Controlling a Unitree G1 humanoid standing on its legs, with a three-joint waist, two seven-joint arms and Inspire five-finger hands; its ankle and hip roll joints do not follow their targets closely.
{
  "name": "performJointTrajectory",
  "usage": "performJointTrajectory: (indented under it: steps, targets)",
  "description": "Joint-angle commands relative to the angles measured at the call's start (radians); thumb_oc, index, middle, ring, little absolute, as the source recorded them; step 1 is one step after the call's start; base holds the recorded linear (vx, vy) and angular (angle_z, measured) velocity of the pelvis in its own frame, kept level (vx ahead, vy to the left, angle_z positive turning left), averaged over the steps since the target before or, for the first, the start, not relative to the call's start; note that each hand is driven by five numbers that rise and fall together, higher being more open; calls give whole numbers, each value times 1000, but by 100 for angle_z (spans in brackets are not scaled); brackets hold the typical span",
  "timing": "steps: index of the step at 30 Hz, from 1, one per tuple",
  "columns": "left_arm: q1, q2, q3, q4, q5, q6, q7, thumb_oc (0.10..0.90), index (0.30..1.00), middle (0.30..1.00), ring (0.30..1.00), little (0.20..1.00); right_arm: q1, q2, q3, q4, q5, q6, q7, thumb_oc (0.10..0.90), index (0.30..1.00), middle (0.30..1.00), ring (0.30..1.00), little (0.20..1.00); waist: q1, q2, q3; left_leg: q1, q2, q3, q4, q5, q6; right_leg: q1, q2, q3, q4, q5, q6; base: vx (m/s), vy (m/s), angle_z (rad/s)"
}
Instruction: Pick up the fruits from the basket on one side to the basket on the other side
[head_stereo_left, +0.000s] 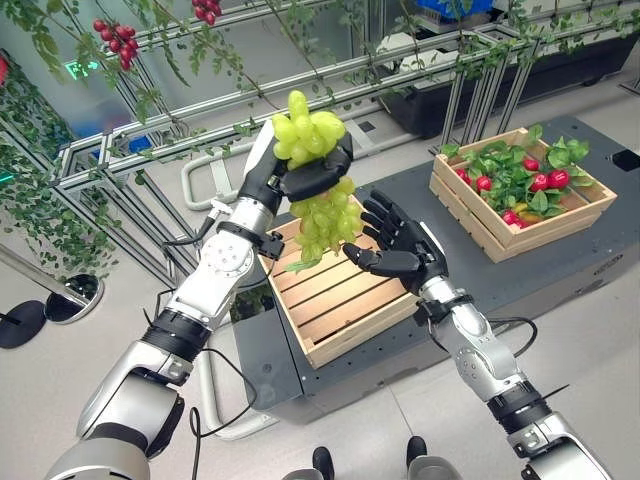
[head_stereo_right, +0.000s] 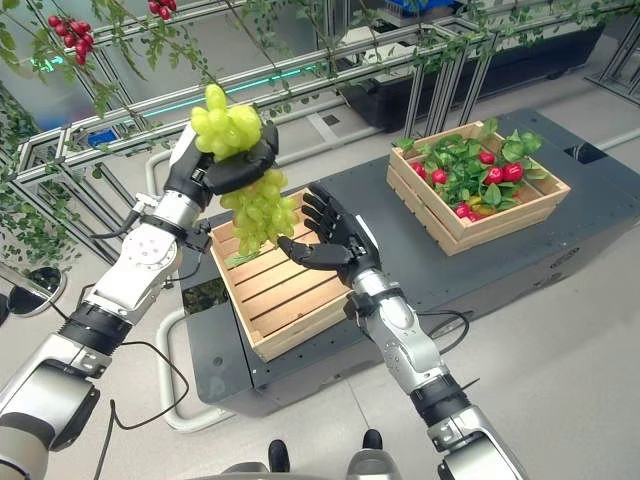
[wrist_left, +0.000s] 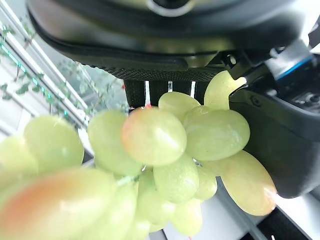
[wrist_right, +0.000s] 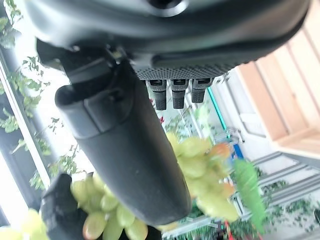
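A long bunch of green grapes (head_stereo_left: 322, 215) hangs in the air above the slatted wooden crate (head_stereo_left: 345, 300). My left hand (head_stereo_left: 305, 172) is shut on the bunch around its middle, with some grapes bulging above the fingers and the rest dangling below; the left wrist view shows the grapes (wrist_left: 165, 150) pressed against the palm. My right hand (head_stereo_left: 400, 245) is open, fingers spread, just right of the hanging grapes and not touching them. In the right wrist view the thumb (wrist_right: 125, 145) stands in front of the grapes (wrist_right: 200, 170). A second crate (head_stereo_left: 520, 195) at the far right holds red fruits among green leaves.
Both crates sit on a dark platform (head_stereo_left: 560, 270). A metal frame with leafy vines (head_stereo_left: 150, 130) and red berry clusters (head_stereo_left: 115, 40) rises behind the left crate. My own feet (head_stereo_left: 370, 460) show at the bottom edge.
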Motion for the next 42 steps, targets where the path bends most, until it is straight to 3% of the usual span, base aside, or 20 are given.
performJointTrajectory:
  steps: [1,10,16,21,22,24,30,31,32,33,42]
  targets:
    - [-104,-26,23,4,-70,-74,7,400,300,300,300,300,-111,72,31,-73,101,-49,17,800,900,900,900,900,20,-17,-149,35,1,-4,9,-140,-24,86,-44,-37,9,-121,-1,0,0,0]
    - [-141,-53,-37,20,-60,-60,-60,400,300,300,300,300,-174,119,71,-89,138,-32,29,800,900,900,900,900,27,-23,-157,34,8,-7,9,-139,-27,88,-42,-35,2,-119,1,0,0,0]
    - [-151,-57,-58,10,-96,-73,-123,400,300,300,300,300,-191,126,93,-76,213,19,85,800,900,900,900,900,34,-28,-167,35,13,-8,9,-138,-29,90,-43,-38,2,-119,2,0,0,0]
    - [-161,-74,-75,2,-92,-57,-138,400,300,300,300,300,-199,138,97,-61,238,-15,112,800,900,900,900,900,40,-33,-166,34,16,-13,9,-137,-29,93,-43,-43,2,-119,2,1,-10,2]
    - [-163,-76,-80,6,-90,-54,-136,400,300,300,300,300,-202,142,96,-59,239,-27,107,549,524,524,524,524,41,-33,-167,35,16,-15,9,-138,-29,94,-42,-43,2,-120,2,8,-18,7]
    - [-164,-81,-81,10,-82,-44,-132,400,300,300,300,300,-206,148,93,-62,242,-37,101,400,300,300,300,300,41,-34,-167,35,17,-17,9,-138,-29,95,-42,-43,2,-122,2,11,-16,8]
    - [-135,-91,-53,66,-90,-19,-94,419,328,328,328,328,-202,154,75,-48,213,-69,78,400,300,300,300,300,44,-37,-170,36,18,-21,9,-138,-28,95,-40,-39,2,-124,1,12,-6,2]
    - [-128,-92,-44,78,-87,-16,-89,497,446,446,446,446,-198,149,70,-47,213,-75,78,400,300,300,300,300,45,-39,-170,35,18,-21,9,-138,-28,94,-40,-39,2,-124,1,0,0,0]
    - [-125,-92,-41,84,-89,-15,-85,524,486,486,486,486,-197,147,67,-50,214,-75,77,400,300,300,300,300,44,-39,-169,35,18,-22,9,-138,-28,93,-40,-39,2,-124,1,0,0,0]
    - [-117,-93,-29,104,-87,-11,-65,800,900,900,900,900,-192,144,63,-50,213,-81,74,400,300,300,300,300,44,-41,-168,34,18,-20,9,-137,-27,92,-40,-39,2,-123,1,0,0,0]
    - [-94,-93,27,181,-81,-19,-14,800,900,900,900,900,-176,126,39,-48,175,-111,53,400,300,300,300,300,40,-45,-163,33,20,-15,9,-137,-25,85,-40,-35,2,-121,1,-4,-1,0]
